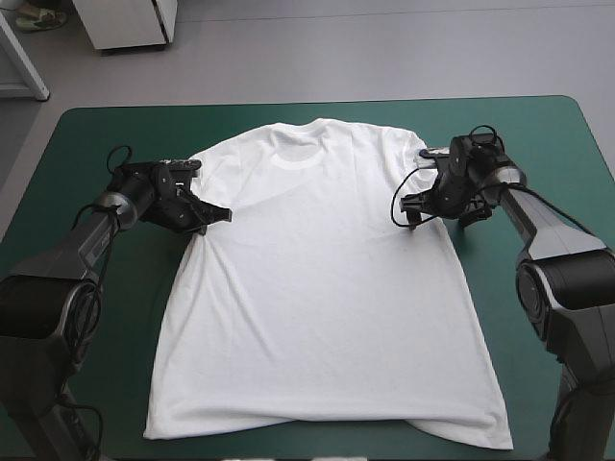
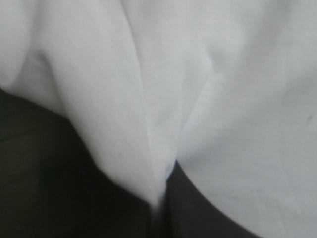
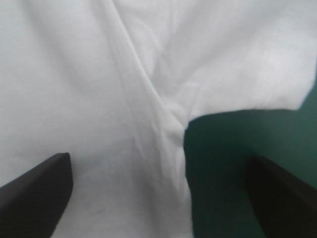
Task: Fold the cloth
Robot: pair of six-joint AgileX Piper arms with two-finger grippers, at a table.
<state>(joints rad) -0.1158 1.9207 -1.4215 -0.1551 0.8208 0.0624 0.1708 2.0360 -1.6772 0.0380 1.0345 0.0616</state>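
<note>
T-shirt (image 1: 327,288) lies flat on teal-green cover (image 1: 96,144). Left gripper (image 1: 221,214), at 10 o'clock, clamps the fabric. Right gripper (image 1: 410,209), at 2 o'clock, stands apart.

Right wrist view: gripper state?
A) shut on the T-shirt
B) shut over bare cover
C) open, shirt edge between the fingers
C: the right gripper has its fingers wide apart, with the T-shirt edge and bare cover between them.

- T-shirt (image 1: 327,288): white cloth, matt, soft, faintly creased
- Table cover (image 1: 96,144): teal-green, matt, smooth
- Right gripper (image 3: 158,157), fingers (image 3: 34,193): black, matt, smooth
</note>
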